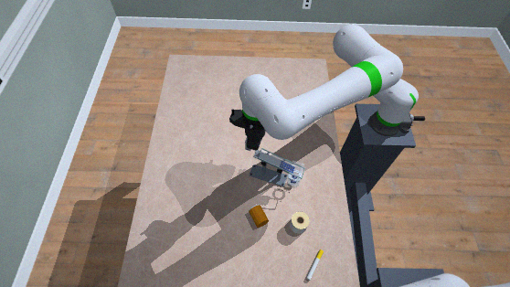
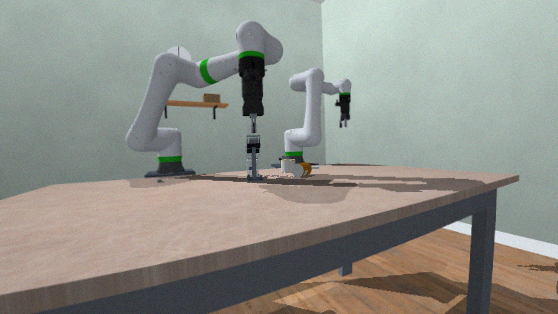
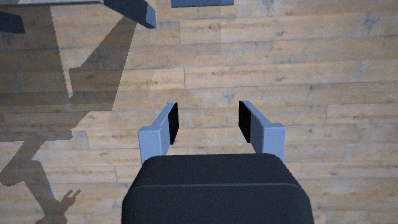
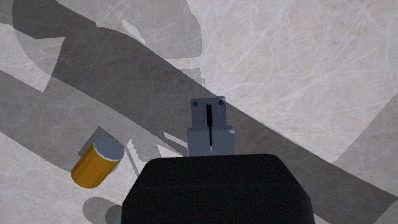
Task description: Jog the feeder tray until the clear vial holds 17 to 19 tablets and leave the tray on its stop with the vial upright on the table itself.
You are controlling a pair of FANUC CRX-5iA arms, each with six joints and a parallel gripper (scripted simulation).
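The feeder tray [image 1: 272, 158] [image 2: 253, 142] slopes on its stand above a grey base [image 1: 265, 175] [image 2: 255, 178]. Blue tablets [image 1: 288, 165] lie in the tray toward its outlet end. The clear vial [image 1: 292, 181] is at the outlet end, with some blue inside; it looks upright, but its count cannot be read. My right gripper [image 1: 250, 146] [image 2: 254, 131] [image 4: 209, 117] is shut and empty, pointing down just beyond the tray's high end, with a small gap seen in the top view. The right wrist view does not show the tray. My left gripper [image 2: 344, 125] [image 3: 208, 114] is open and empty, far from the tray.
An orange bottle [image 1: 259, 216] [image 2: 304, 169] [image 4: 97, 162] lies on its side near the tray. A pale roll [image 1: 300, 221] [image 2: 288, 165] stands beside it, and a white marker with a yellow cap [image 1: 314, 265] lies near the table's edge.
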